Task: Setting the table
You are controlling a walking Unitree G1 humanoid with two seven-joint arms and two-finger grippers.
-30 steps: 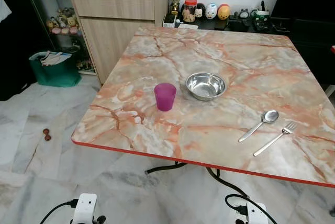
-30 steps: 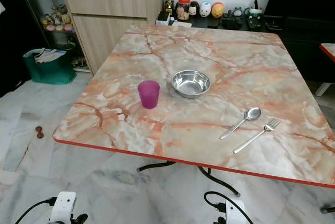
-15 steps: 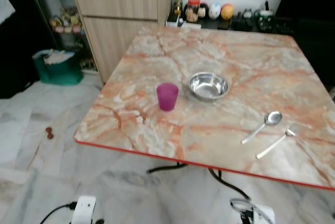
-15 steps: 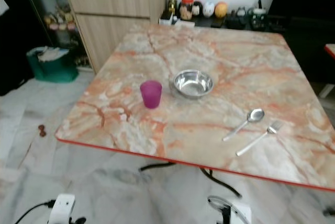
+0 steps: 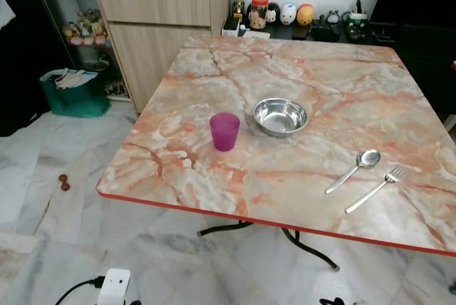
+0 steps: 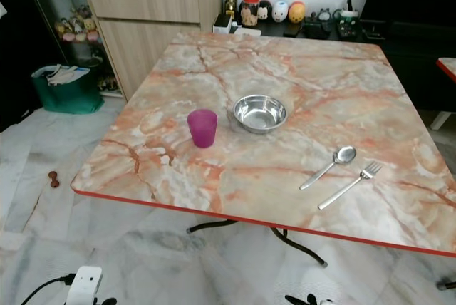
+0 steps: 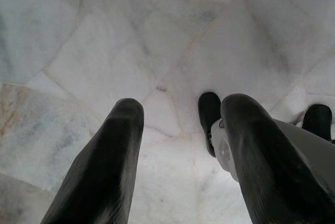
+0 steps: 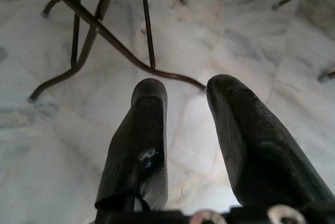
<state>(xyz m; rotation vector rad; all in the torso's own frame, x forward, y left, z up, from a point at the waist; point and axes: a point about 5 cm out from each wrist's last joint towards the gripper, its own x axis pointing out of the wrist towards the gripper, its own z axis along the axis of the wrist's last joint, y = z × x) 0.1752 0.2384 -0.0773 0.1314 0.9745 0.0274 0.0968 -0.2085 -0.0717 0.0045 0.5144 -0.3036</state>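
Note:
A marble-patterned table (image 5: 335,84) with a red edge stands in front of me. On it are a purple cup (image 5: 225,131), a steel bowl (image 5: 280,116) just right of the cup, and a spoon (image 5: 354,169) and fork (image 5: 375,189) lying side by side near the right front edge. Both arms hang low, short of the table. My left gripper (image 7: 183,106) is open over the marble floor, with nothing between its fingers. My right gripper (image 8: 187,84) is open too, pointing at the floor near the table's black metal legs (image 8: 94,30).
A wooden cabinet (image 5: 164,27) stands at the back left, with a green bin (image 5: 74,92) on the floor beside it. Jars and figurines (image 5: 285,14) line a dark low shelf behind the table. A small brown object (image 5: 64,182) lies on the floor to the left.
The view shook and settled back. The white part of my right arm has dropped out of the lower edge. The things on the table have not moved.

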